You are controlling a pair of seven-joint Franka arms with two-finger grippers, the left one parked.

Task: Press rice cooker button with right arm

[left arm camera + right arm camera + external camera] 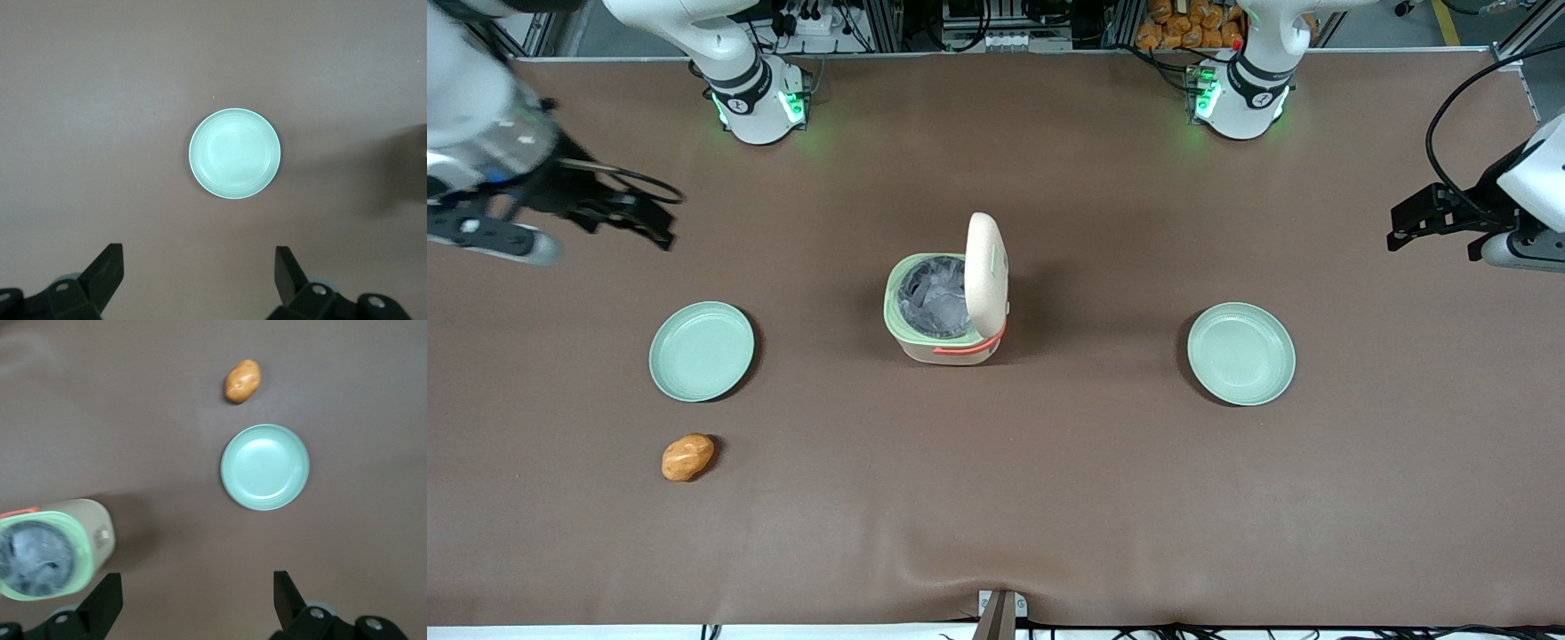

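The rice cooker [947, 307] stands mid-table, well apart from the claw [627, 213], lid upright, hinge side toward the parked arm's end. The claw's fingers [103, 600] are wide, holding nothing. Its silvery pot has crumpled grey plastic in it.

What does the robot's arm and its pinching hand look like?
The right arm is big, smooth and white, with a green light glowing at its base. Its gripper is black, with thin black cables looping beside it, and two dark wedge-shaped fingers. It is over the table, farther from the front camera than the plate.
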